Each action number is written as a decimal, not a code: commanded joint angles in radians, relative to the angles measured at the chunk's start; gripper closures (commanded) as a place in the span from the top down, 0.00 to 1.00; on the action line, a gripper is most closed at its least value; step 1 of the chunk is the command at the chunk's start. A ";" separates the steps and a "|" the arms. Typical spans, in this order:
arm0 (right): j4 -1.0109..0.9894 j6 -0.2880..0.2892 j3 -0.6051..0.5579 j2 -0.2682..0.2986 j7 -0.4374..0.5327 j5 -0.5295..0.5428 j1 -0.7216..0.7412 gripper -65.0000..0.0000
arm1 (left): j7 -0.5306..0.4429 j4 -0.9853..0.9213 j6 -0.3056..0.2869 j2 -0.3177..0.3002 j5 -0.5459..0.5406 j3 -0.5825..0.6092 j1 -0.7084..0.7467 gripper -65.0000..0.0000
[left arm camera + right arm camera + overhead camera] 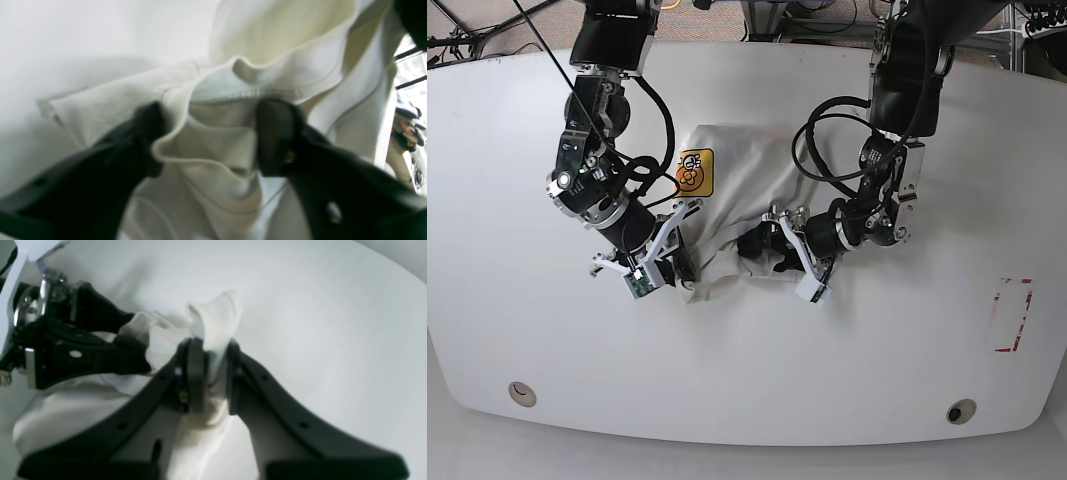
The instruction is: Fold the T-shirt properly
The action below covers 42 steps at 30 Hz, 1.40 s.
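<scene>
The T-shirt (737,190) lies bunched near the middle of the white table (927,350), its yellow-orange cartoon patch (694,171) showing at the heap's 10 o'clock edge. From where I stand, both arms reach into the cloth from either side. The right gripper (209,373) sits at the shirt's 7 o'clock corner, and its two black fingers (196,373) are drawn narrow, pinching a fold of white fabric that sticks up between them and hangs down below. The left gripper (210,140) is at the heap's 4 o'clock side; its fingers (275,136) stand partly apart, one on each side of a hemmed, curled edge of the shirt (213,100), with cloth filling the gap and touching both pads. Whether they have actually clamped that edge I cannot tell. The two grippers are close together.
</scene>
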 commanded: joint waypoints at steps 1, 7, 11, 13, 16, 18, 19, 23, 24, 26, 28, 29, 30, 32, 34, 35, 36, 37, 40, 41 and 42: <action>0.020 0.001 0.001 0.002 0.025 0.016 0.023 0.12 | -0.024 0.006 -0.009 0.002 -0.021 0.002 -0.023 0.30; 0.020 0.001 0.001 0.002 0.025 0.016 0.023 0.12 | -0.024 0.010 -0.008 0.002 -0.022 -0.003 -0.023 0.02; 0.018 0.001 0.001 0.002 0.025 0.016 0.023 0.12 | -0.023 0.018 -0.008 -0.002 -0.027 -0.004 -0.021 0.01; 0.018 0.001 0.001 0.002 0.025 0.016 0.023 0.12 | -0.021 0.046 -0.008 -0.004 -0.027 -0.004 -0.021 0.01; 0.017 0.001 0.001 0.002 0.025 0.016 0.023 0.12 | -0.016 0.104 -0.008 -0.007 -0.027 -0.006 0.000 0.01; 0.017 0.001 0.001 0.002 0.025 0.016 0.023 0.12 | -0.016 0.145 -0.008 -0.015 -0.027 -0.006 0.016 0.01; 0.015 0.001 0.001 0.004 0.025 0.016 0.023 0.12 | -0.016 0.176 -0.008 -0.022 -0.027 -0.006 0.025 0.01; 0.015 0.001 0.001 0.004 0.025 0.016 0.023 0.12 | 0.007 0.263 -0.008 -0.045 -0.027 -0.004 0.043 0.01; 0.015 0.001 0.001 0.004 0.025 0.016 0.023 0.12 | 0.016 0.276 -0.008 -0.048 -0.027 -0.004 0.045 0.01; 0.015 0.001 0.001 0.004 0.025 0.016 0.023 0.12 | 0.040 0.302 -0.008 -0.050 -0.027 -0.006 0.045 0.01; 0.012 0.001 0.001 0.004 0.025 0.013 0.023 0.12 | 0.062 0.331 -0.008 -0.056 -0.027 -0.009 0.048 0.01; 0.007 0.001 0.001 0.004 0.025 0.011 0.023 0.12 | 0.069 0.343 -0.008 -0.065 -0.027 -0.015 0.053 0.01; -0.002 0.001 0.001 0.004 0.025 0.011 0.023 0.12 | 0.074 0.359 -0.008 -0.073 -0.027 -0.023 0.060 0.01; -0.022 0.001 0.001 0.004 0.027 0.014 0.026 0.12 | 0.079 0.391 -0.008 -0.082 -0.027 -0.041 0.072 0.01; -0.043 0.001 0.001 0.004 0.027 0.011 0.029 0.12 | 0.080 0.418 -0.008 -0.085 -0.027 -0.057 0.082 0.01; -0.054 0.001 0.001 0.004 0.028 0.011 0.030 0.12 | 0.080 0.432 -0.008 -0.090 -0.027 -0.063 0.085 0.01; -0.062 0.001 0.001 0.004 0.030 0.013 0.032 0.12 | 0.080 0.444 -0.008 -0.090 -0.027 -0.070 0.086 0.01; -0.065 0.001 0.001 0.004 0.030 0.013 0.038 0.12 | 0.080 0.451 -0.008 -0.091 -0.027 -0.077 0.086 0.01; -0.075 0.001 0.001 0.004 0.030 0.013 0.055 0.12 | 0.080 0.455 -0.008 -0.093 -0.027 -0.100 0.086 0.01; -0.080 0.001 0.001 0.004 0.030 0.008 0.059 0.12 | 0.080 0.455 -0.008 -0.098 -0.025 -0.109 0.086 0.01; -0.086 0.001 0.001 0.004 0.030 0.007 0.064 0.12 | 0.080 0.452 -0.008 -0.104 -0.025 -0.113 0.086 0.01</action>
